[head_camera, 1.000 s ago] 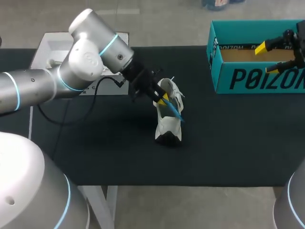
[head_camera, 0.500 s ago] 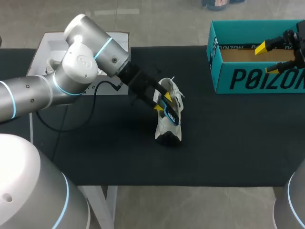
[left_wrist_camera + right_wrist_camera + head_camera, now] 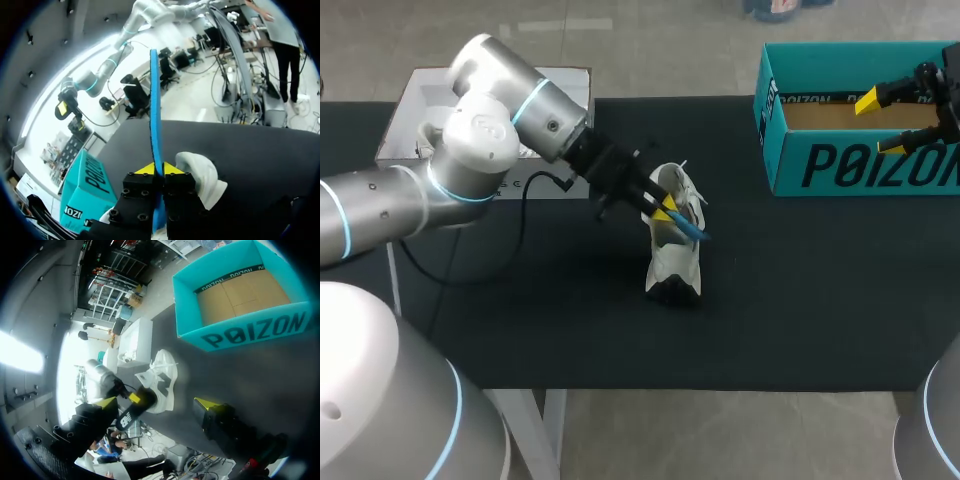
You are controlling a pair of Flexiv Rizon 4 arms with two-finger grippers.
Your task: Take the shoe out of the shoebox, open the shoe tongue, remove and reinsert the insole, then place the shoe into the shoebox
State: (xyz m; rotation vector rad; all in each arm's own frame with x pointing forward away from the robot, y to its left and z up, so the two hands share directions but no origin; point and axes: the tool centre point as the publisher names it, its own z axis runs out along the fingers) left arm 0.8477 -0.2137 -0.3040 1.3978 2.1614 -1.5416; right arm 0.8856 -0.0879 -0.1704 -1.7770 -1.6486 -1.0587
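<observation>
The teal shoebox (image 3: 850,165) sits open at the far right of the black table (image 3: 820,300), its brown cardboard floor showing. The right gripper (image 3: 880,124) hangs above it, its fingers spread wide with nothing between them. Well apart from the box, the white shoe (image 3: 675,262) lies mid-table. Over its opening, the left gripper (image 3: 665,210) has its fingers clenched on the blue insole (image 3: 155,115), which sticks out past the yellow tips.
</observation>
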